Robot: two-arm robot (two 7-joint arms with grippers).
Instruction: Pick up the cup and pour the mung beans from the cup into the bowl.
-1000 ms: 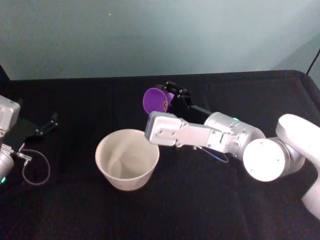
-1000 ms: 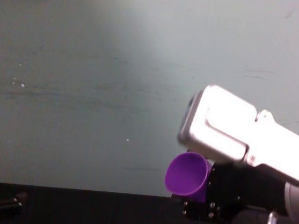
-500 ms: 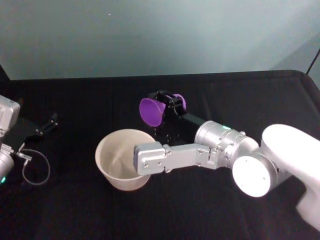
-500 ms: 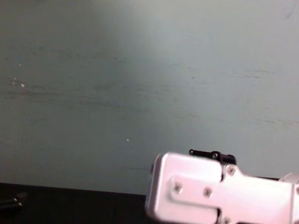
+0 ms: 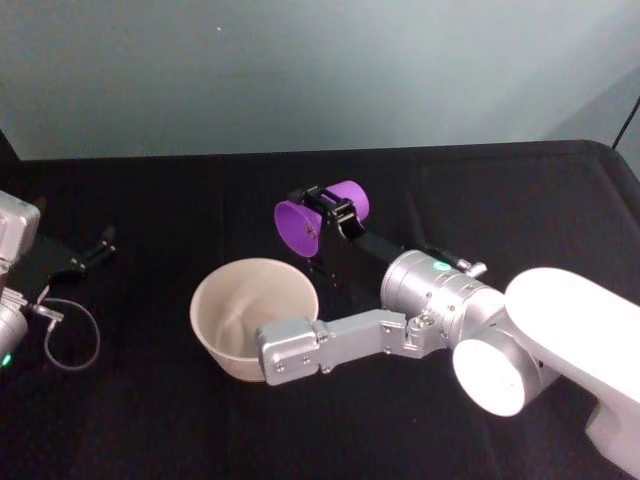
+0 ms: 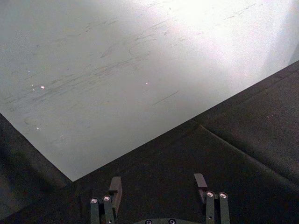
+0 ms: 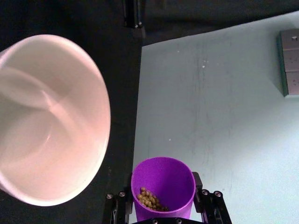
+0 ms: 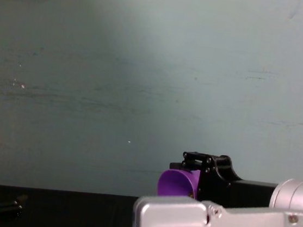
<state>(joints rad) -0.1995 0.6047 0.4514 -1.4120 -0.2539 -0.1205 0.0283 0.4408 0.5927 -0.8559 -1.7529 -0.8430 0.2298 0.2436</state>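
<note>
Small bright purple plastic cup (image 5: pixel 298 224) being held tipped on its side by the right pincer (image 5: pixel 335 208).
The cup is being grasped around its tapered wall by the clenched pincer and is being kept raised above the black-draped desk (image 5: pixel 150 420), its mouth turned to the robot's left, near the far right rim of the round white bowl (image 5: pixel 197 300). A small heap of olive-brown mung beans (image 7: pixel 150 199) is being retained inside the cup. The left pincer (image 6: pixel 157 184) is being kept released, fingers apart, over the desk's left side.
</note>
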